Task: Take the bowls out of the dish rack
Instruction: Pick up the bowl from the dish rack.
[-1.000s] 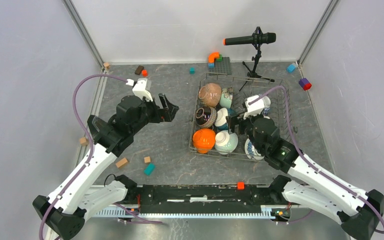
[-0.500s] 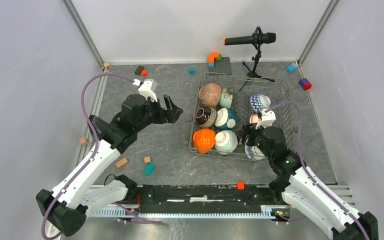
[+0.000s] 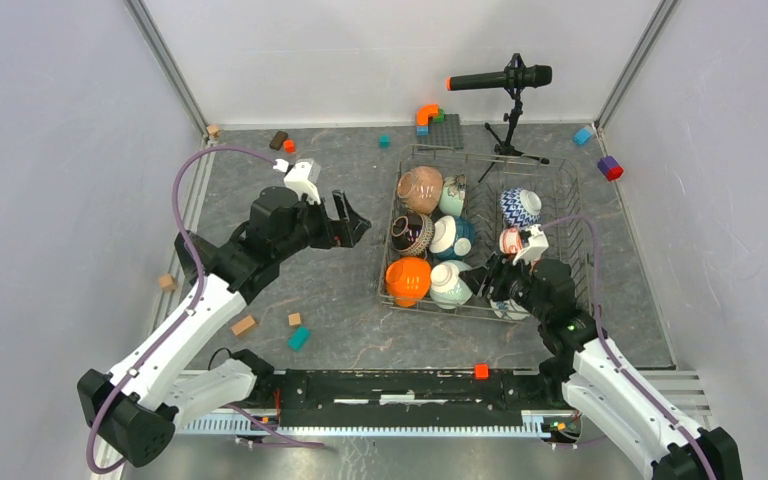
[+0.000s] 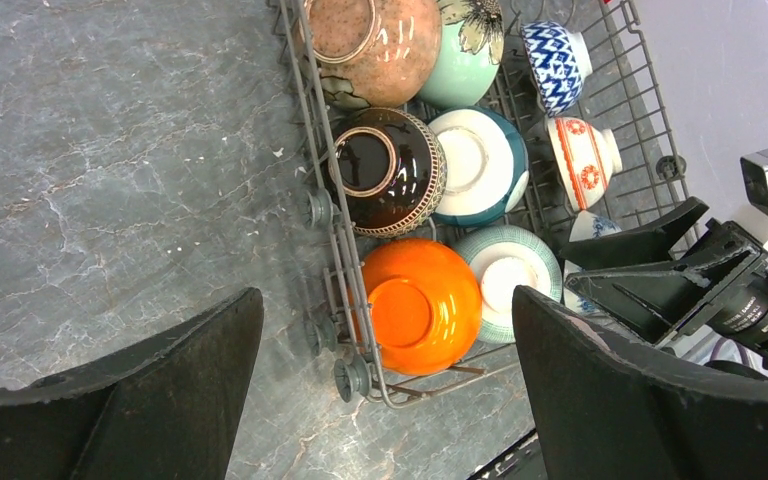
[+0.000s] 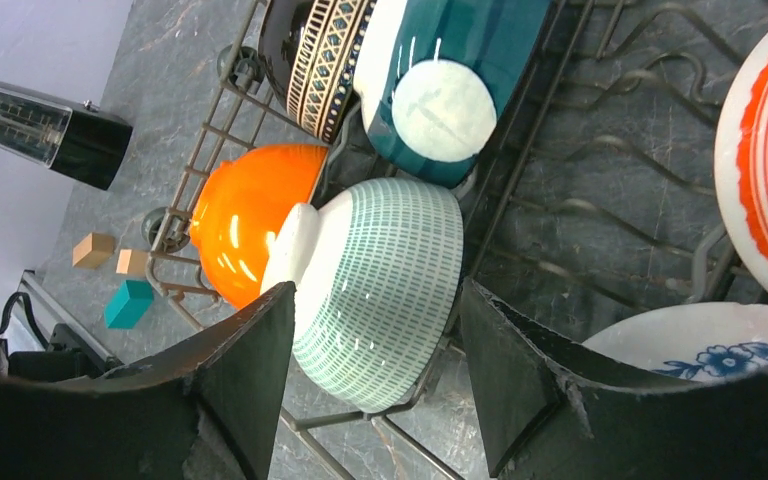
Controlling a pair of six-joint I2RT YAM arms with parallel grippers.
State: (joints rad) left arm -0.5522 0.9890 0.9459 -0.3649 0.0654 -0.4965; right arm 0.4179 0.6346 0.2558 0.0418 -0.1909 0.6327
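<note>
The grey wire dish rack [image 3: 568,215] stands right of centre and holds several bowls. They include brown speckled [image 3: 420,188], dark striped [image 3: 412,233], teal [image 3: 453,237], orange [image 3: 407,280], pale green hatched [image 3: 450,284], blue-white zigzag [image 3: 519,206] and red-white [image 3: 511,240]. My left gripper [image 3: 353,226] is open and empty, hovering left of the rack. In its wrist view the gripper [image 4: 385,300] frames the orange bowl [image 4: 420,315]. My right gripper [image 3: 480,280] is open inside the rack. Its fingers [image 5: 375,295] are just right of the hatched bowl [image 5: 380,270].
A microphone on a tripod [image 3: 505,80] stands behind the rack, next to a grey studded plate [image 3: 445,130]. Toy blocks lie left of the rack [image 3: 298,338], [image 3: 244,325] and at the back right [image 3: 610,168]. Frame posts and walls bound the table.
My right gripper has moved down toward the hatched bowl at the rack's near side. My left gripper has shifted slightly right, toward the rack.
</note>
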